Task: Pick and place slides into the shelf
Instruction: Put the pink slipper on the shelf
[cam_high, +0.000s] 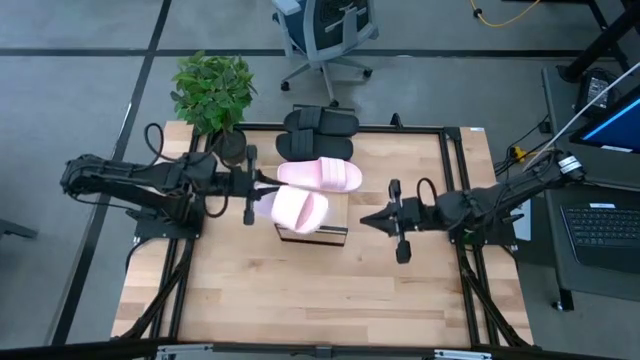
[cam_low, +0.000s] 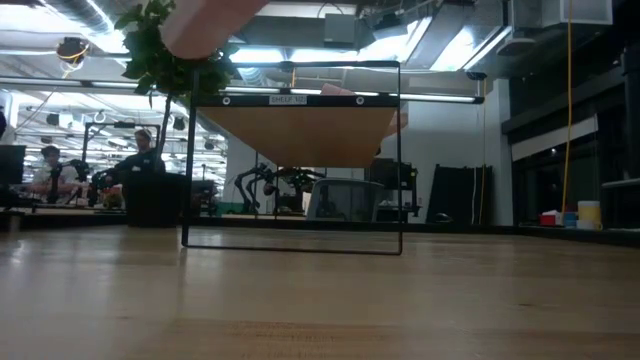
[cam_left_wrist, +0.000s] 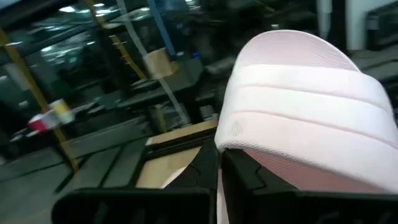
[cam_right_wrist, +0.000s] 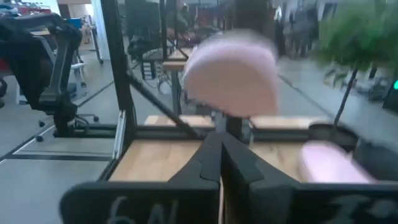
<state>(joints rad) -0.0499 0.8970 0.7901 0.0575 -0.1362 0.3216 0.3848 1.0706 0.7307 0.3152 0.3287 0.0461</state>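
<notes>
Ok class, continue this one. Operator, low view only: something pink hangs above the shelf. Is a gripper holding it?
Observer: Yes, the left gripper is shut on a pink slide over one end of the shelf.
Operator: What's on the shelf already?
Observer: Two black slides at the other end, then the second pink slide next to them.
Operator: And the right arm?
Observer: The right gripper is moving beside the shelf, shut and empty.
</notes>
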